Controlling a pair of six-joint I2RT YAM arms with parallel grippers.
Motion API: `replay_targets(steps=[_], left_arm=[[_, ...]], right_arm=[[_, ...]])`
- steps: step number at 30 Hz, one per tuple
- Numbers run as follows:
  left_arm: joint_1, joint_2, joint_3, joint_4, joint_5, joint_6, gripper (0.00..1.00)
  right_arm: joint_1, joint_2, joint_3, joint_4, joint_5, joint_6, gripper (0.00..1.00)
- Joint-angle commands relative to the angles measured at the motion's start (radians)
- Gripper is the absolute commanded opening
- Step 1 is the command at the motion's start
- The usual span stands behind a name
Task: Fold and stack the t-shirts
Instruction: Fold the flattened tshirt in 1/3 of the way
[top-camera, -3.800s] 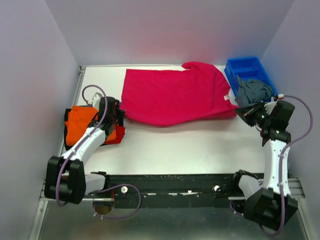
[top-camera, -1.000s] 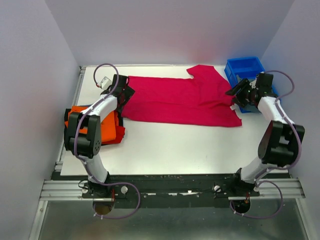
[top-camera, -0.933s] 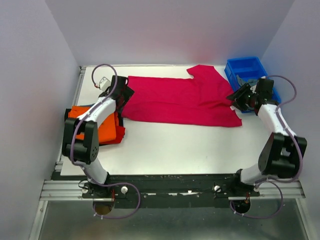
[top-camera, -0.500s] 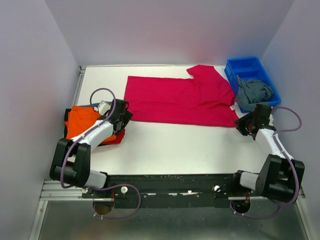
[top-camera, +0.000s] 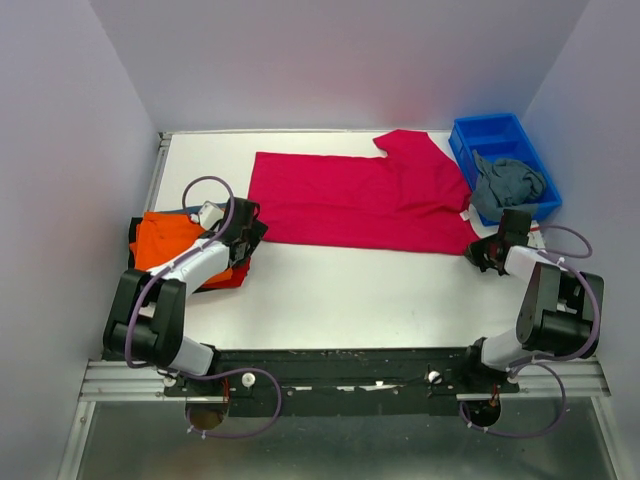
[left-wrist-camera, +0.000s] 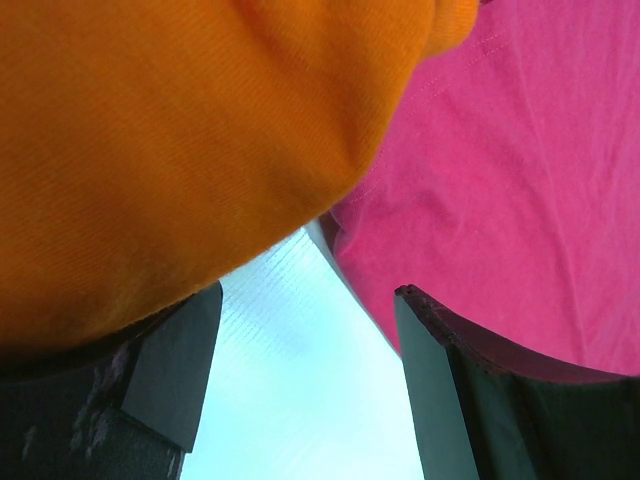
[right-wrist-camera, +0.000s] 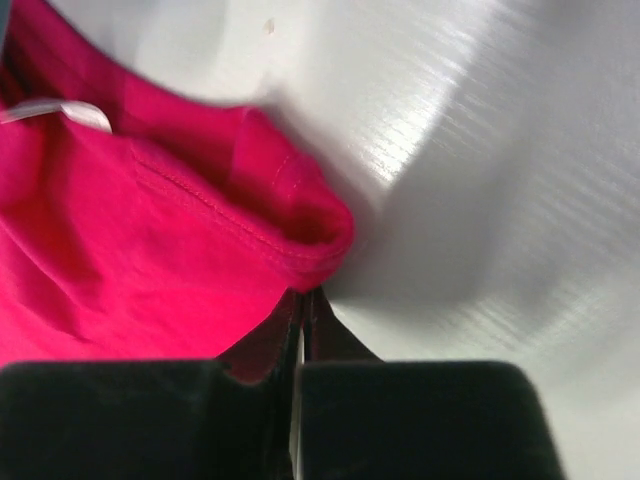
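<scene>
The large crimson-pink t-shirt (top-camera: 360, 200) lies spread flat across the far half of the table. My right gripper (top-camera: 483, 258) sits low at its near right corner; in the right wrist view the gripper (right-wrist-camera: 303, 293) is shut with its tips on the bunched hem (right-wrist-camera: 300, 225). My left gripper (top-camera: 250, 232) is open beside the near left corner. In the left wrist view the gripper (left-wrist-camera: 305, 400) has bare table between its fingers, orange cloth (left-wrist-camera: 170, 140) to the left and crimson cloth (left-wrist-camera: 510, 170) over the right finger (left-wrist-camera: 450, 400). The folded orange t-shirt (top-camera: 165, 240) tops a stack with a red one (top-camera: 232, 275).
A blue plastic bin (top-camera: 490, 135) stands at the far right corner with a crumpled grey-blue t-shirt (top-camera: 505, 185) in it. White table (top-camera: 370, 295) stretches between the crimson shirt and the arm bases. Purple walls close in on three sides.
Both arms came down by the shirt's near corners. The right gripper has shut at the near right hem. The left gripper has opened.
</scene>
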Motion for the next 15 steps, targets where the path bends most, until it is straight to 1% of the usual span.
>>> replay_targets(steps=[1,4,12,15], left_arm=[[-0.003,0.025,0.023,0.018,0.007,-0.024,0.81],[-0.008,0.038,0.028,0.021,0.014,-0.034,0.8],[-0.048,0.101,0.049,0.018,-0.016,-0.098,0.75],[-0.058,0.137,0.068,0.018,-0.014,-0.127,0.72]], right_arm=[[-0.007,0.022,0.012,0.015,0.046,0.035,0.01],[-0.011,-0.007,0.02,-0.01,0.098,0.018,0.01],[-0.034,-0.073,0.007,-0.008,0.116,-0.017,0.01],[-0.039,-0.079,-0.002,-0.002,0.121,-0.014,0.01]])
